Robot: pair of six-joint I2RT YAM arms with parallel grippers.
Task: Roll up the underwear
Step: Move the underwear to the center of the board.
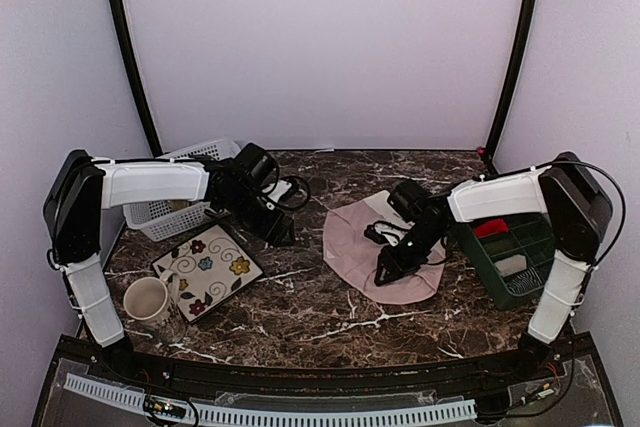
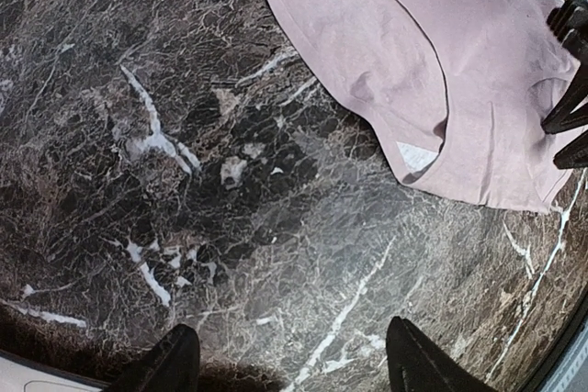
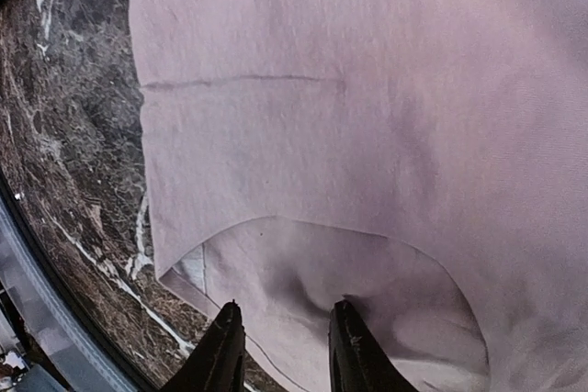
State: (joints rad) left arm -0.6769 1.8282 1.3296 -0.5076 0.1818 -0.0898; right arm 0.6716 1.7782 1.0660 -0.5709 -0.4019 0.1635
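The dusty pink underwear [image 1: 350,237] lies flat on the dark marble table, right of centre. It also shows in the left wrist view [image 2: 432,71] and fills the right wrist view [image 3: 322,117]. My right gripper [image 1: 385,272] is low over its near edge, and the jaws [image 3: 280,309] stand a little apart. Its fingertips [image 3: 344,319] press into the cloth, which wrinkles beside them. My left gripper [image 1: 280,232] hovers open over bare marble [image 2: 289,332], left of the underwear and not touching it.
A white slatted basket [image 1: 165,212] stands at the back left. A flowered square plate [image 1: 205,269] and a cream mug [image 1: 148,299] sit at the front left. At the right, a green bin [image 1: 535,247] holds a red roll [image 1: 490,228] and a grey-white roll [image 1: 510,265].
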